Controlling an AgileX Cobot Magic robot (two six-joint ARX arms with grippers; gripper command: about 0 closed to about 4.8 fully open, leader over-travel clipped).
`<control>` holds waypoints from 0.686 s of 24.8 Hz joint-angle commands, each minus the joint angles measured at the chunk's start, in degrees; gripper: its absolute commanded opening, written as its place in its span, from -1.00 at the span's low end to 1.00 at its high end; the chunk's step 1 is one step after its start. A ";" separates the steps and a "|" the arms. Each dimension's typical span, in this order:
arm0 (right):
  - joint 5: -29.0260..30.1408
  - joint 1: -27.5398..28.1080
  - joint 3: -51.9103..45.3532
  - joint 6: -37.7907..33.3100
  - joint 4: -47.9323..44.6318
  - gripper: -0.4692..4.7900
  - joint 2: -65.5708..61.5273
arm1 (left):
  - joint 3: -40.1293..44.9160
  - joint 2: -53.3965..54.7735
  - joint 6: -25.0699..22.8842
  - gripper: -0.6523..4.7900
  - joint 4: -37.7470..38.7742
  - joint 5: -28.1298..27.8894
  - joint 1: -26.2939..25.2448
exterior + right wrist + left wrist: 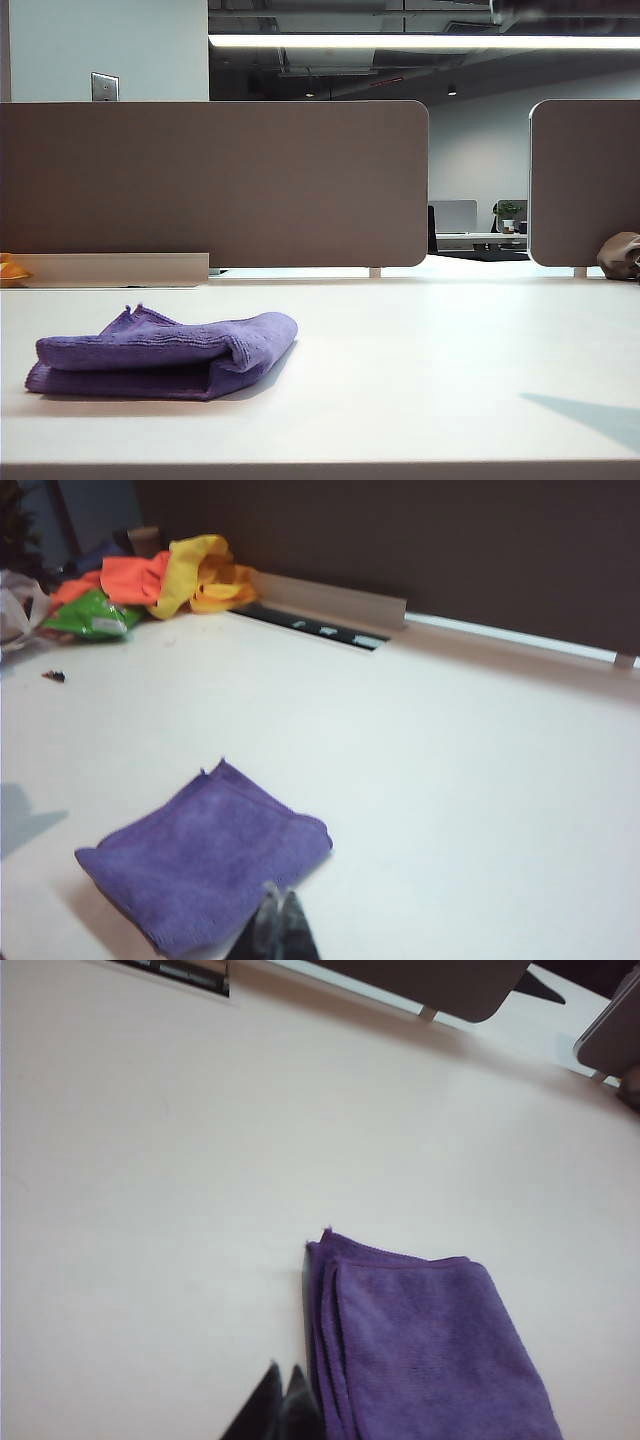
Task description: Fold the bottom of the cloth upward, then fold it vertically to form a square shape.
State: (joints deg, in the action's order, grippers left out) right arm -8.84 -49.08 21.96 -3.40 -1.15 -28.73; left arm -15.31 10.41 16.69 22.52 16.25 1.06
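Pale table (430, 370); purple cloth (165, 355) folded, layers loose. Left hand (283, 1400), right hand (280, 920) pinched shut, empty, above. Risk: unfolding if brushed.

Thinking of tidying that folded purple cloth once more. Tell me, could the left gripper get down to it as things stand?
Probably yes. The left gripper, shut, hangs just beside the cloth with only bare table around it and nothing between them. The right gripper, also shut, hovers by the cloth's other side but does not block the way.
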 commanded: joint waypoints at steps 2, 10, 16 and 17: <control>-0.07 0.07 -3.63 -0.11 -2.62 -0.85 0.15 | 0.96 -0.02 -0.26 -0.78 -2.69 0.28 -0.04; -0.04 0.07 -8.68 -0.28 -6.58 -0.84 0.13 | 4.48 -0.04 -0.22 -0.78 -6.97 0.31 -0.04; 2.43 0.15 -13.18 -1.09 -9.99 -0.84 0.13 | 7.10 -0.04 -1.92 -0.78 -8.98 0.31 -0.04; 3.19 0.15 -13.86 -1.09 -10.60 -0.84 0.13 | 7.32 -0.02 -1.95 -0.78 -9.01 0.31 -0.04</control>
State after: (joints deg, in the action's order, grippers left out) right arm -7.22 -48.95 8.73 -4.23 -9.67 -28.69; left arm -8.16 10.39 15.27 14.63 16.38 1.06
